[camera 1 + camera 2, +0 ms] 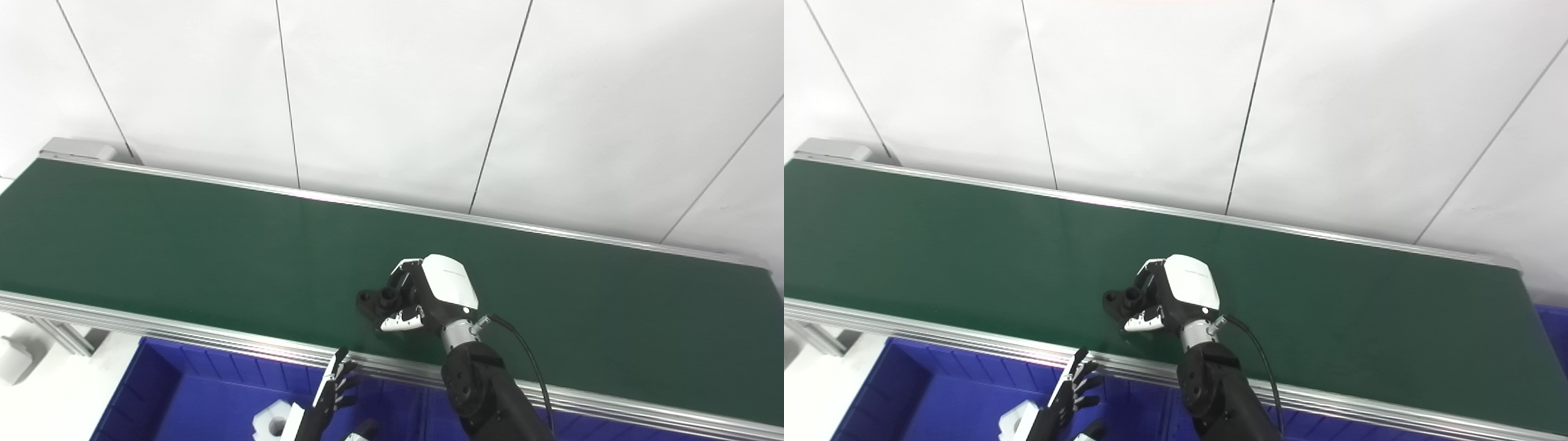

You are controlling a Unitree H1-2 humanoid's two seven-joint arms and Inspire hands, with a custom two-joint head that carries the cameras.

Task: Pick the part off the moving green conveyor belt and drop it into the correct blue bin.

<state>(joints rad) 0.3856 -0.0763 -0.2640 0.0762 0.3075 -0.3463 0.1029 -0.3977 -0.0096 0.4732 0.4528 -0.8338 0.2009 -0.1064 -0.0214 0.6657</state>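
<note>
Right hand (429, 294) grips black part (375, 301) on green belt (184, 245).

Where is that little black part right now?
The black part is on the green conveyor belt, near its front edge around the middle of both views, with the right hand closed around it.

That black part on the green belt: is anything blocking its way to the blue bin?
Only the belt's metal rail lies between. The right hand is closed around the black part; the blue bin sits just below, where the left hand hovers.
</note>
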